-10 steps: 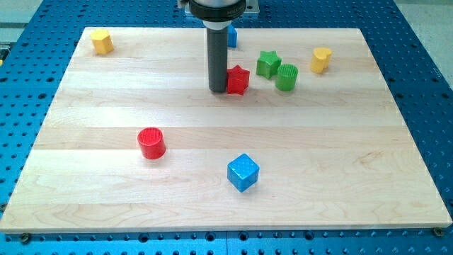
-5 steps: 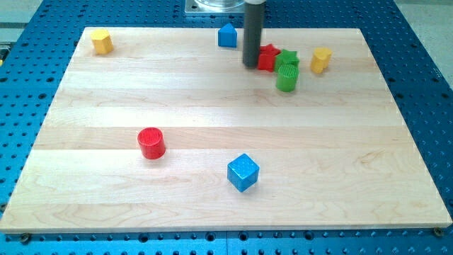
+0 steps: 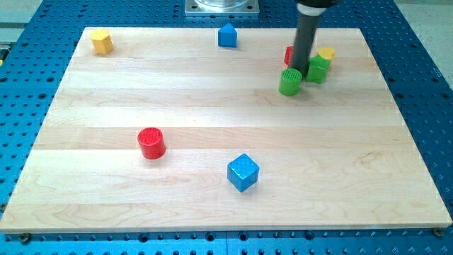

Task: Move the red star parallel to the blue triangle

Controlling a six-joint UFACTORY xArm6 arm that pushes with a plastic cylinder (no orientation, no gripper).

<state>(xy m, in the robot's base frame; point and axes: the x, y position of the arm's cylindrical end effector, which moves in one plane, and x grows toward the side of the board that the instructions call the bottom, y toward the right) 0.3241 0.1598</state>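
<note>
Eight blocks sit on the wooden board [image 3: 212,127]. Our rod stands in the cluster near the view's top right, and my tip [image 3: 300,76] comes down just beside the green cylinder [image 3: 289,82], on its right. The red star [image 3: 289,54] shows only as a red sliver at the rod's left edge; we cannot tell its points or long axis. We carry no claw, so nothing opens, closes or grips. A green star [image 3: 317,69] and a yellow block [image 3: 326,54] crowd the rod's right. The blue triangle [image 3: 226,35] sits well left, along the top edge. Elsewhere: yellow block [image 3: 102,42], red cylinder [image 3: 151,142], blue cube [image 3: 243,172].
</note>
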